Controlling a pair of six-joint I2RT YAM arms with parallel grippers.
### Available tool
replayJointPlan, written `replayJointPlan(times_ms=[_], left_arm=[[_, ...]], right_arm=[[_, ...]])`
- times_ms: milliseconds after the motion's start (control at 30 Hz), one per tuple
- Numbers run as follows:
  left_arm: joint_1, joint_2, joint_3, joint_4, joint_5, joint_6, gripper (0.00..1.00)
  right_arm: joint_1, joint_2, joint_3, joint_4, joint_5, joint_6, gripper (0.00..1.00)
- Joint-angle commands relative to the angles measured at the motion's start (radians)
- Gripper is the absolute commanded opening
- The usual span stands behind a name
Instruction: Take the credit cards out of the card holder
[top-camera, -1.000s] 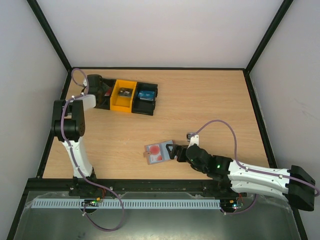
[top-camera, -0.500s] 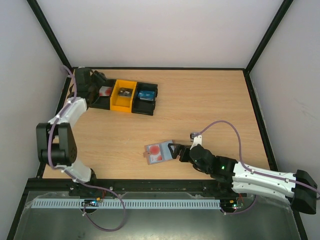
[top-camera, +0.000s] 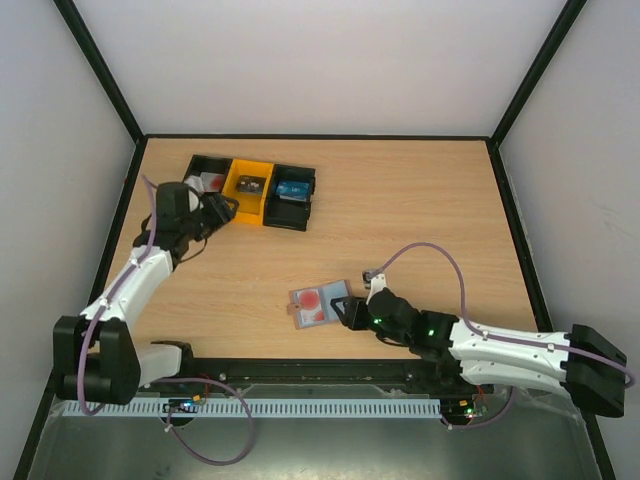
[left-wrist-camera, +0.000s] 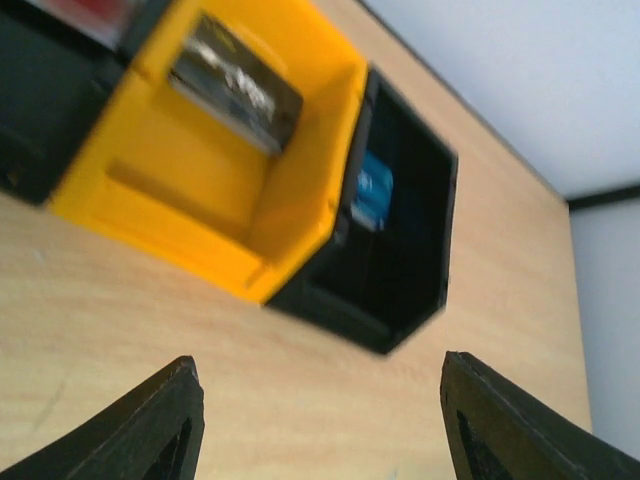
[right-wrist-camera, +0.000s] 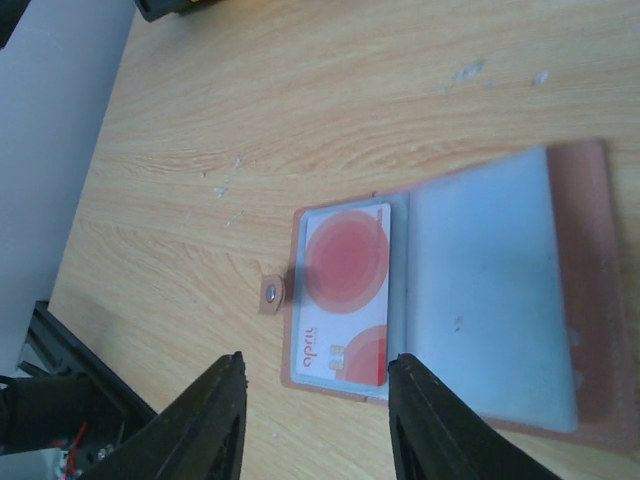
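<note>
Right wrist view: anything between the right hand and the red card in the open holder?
Nothing visible. The right hand stands open at the near edge of the card holder; the red card lies in plain view in the panel beside the snap tab.

Table (top-camera: 420, 210): matt wood-grain laminate. Bins (left-wrist-camera: 300, 215): smooth glossy plastic. Card holder (right-wrist-camera: 490, 290): leather-look rim, frosted plastic pockets, metal snap (right-wrist-camera: 270, 293). Credit card (right-wrist-camera: 345, 300): glossy.
</note>
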Motion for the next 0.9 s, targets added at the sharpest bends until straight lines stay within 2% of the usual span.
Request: replayJointPlan(times_ms=[0, 200, 367, 500, 700, 867], left_arm=[[-0.079, -0.077, -0.070, -0.095, 0.053, 0.079, 0.64], [-0.244, -0.131, -0.199, -0.046, 0.053, 0.040, 0.56], [-0.360, -0.144, -0.286, 0.015, 0.032, -0.003, 0.53], [-0.406, -0.124, -0.368, 0.115, 0.061, -0.050, 0.51], [-0.492, -0.090, -0.404, 0.206, 0.082, -0.093, 0.47], [-0.550, -0.020, -0.399, 0.269, 0.084, -0.119, 0.38]], right_arm=[[-0.001, 0.068, -0.007, 0.105, -0.049, -0.018, 0.36], [-0.001, 0.200, 0.008, 0.178, -0.070, -0.037, 0.28], [-0.001, 0.298, 0.010, 0.233, -0.079, -0.037, 0.27], [-0.001, 0.362, 0.026, 0.251, -0.086, -0.053, 0.26], [-0.001, 0.444, 0.057, 0.262, -0.069, -0.070, 0.26], [-0.002, 0.476, 0.076, 0.263, -0.055, -0.072, 0.26]])
